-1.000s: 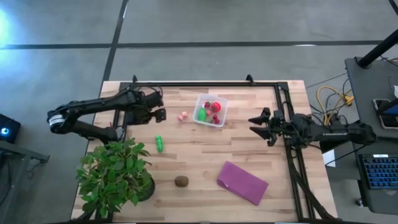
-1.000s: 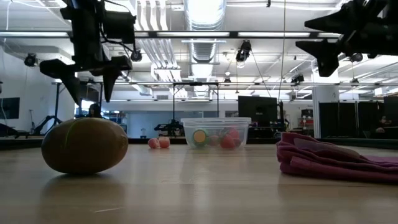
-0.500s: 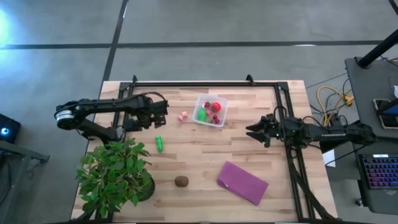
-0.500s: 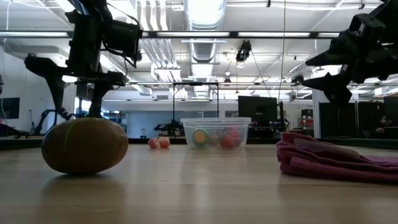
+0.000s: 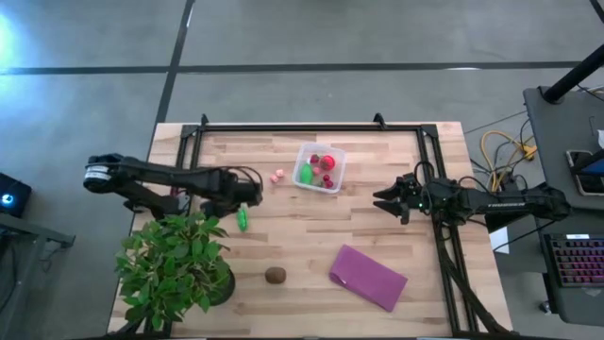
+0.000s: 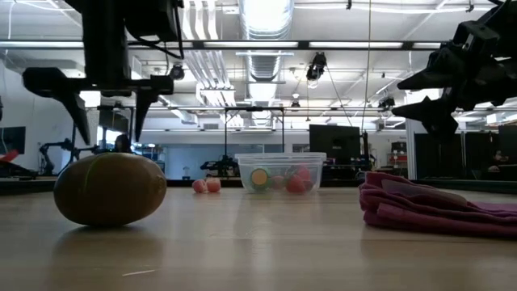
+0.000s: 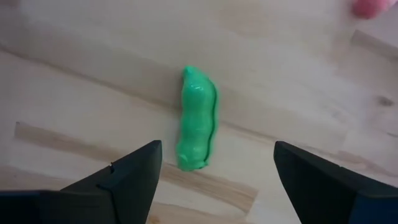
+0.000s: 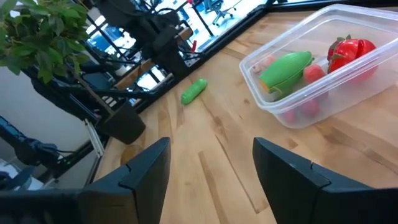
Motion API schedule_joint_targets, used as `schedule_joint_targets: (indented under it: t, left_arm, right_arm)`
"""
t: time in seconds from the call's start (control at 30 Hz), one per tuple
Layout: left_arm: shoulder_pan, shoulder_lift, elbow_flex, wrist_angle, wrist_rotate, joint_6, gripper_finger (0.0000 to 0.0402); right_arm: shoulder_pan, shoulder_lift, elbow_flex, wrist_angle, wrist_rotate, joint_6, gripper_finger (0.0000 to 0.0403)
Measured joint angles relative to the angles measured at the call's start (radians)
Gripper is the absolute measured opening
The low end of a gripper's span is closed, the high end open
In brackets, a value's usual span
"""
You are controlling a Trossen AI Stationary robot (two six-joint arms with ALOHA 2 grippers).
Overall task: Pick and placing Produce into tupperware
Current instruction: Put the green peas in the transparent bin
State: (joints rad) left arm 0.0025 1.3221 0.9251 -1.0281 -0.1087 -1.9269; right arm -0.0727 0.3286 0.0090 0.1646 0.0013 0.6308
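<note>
Left claw: the left claw (image 5: 247, 196) is hanging over the one green pea pod (image 5: 242, 219), fingers spread wide and holding nothing; in the left wrist view the pod (image 7: 197, 119) is lying flat on the counter (image 5: 368, 227) between the two dark fingers (image 7: 134, 171).
Right claw: the right claw (image 5: 385, 200) is waiting above the counter's right side, fingers parted and empty, pointing toward the tub.
Tupperware: one clear tub (image 5: 319, 167) is sitting on the counter's far middle; the right wrist view is showing it (image 8: 348, 74) open-topped.
Produce in the tub: one green piece (image 8: 285, 67), one red tomato-like piece (image 8: 351, 51), and other red or pink bits too blurred to count.
Produce outside the tub: three spots. The green pod, two small pink items (image 5: 277, 176) just left of the tub, and one brown kiwi-like fruit (image 5: 275, 275) near the counter's front edge, well apart from the tub.
Others: one leafy potted plant (image 5: 175, 264) at the front left corner; one purple cloth (image 5: 368, 277) at the front right.
</note>
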Motion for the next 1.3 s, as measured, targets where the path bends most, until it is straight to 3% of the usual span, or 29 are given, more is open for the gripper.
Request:
schedule_joint_targets:
  t: [0.1, 0.33, 0.5, 0.97, 1.3]
  left_arm:
    - [-0.031, 0.012, -0.001, -0.001, -0.001, -0.028, 0.0295]
    - [-0.045, 0.038, -0.001, -0.002, -0.002, 0.072, 0.0295]
    - [-0.051, 0.072, 0.0, -0.002, 0.028, -0.028, 0.0295]
    - [-0.056, 0.251, 0.011, 0.013, 0.049, 0.074, 0.0295]
    - [-0.056, 0.288, 0.012, 0.057, 0.085, 0.083, 0.0295]
  right_arm:
    - [0.0, 0.0, 0.0, 0.0, 0.0, 0.0, 0.0219]
    - [0.0, 0.001, 0.0, 0.0, 0.0, -0.003, 0.0219]
    - [0.0, 0.001, 0.0, 0.0, 0.0, -0.003, 0.0219]
    - [0.0, 0.001, 0.001, 0.0, 0.0, -0.002, 0.0219]
    - [0.0, 0.001, 0.001, 0.0, 0.0, -0.002, 0.0219]
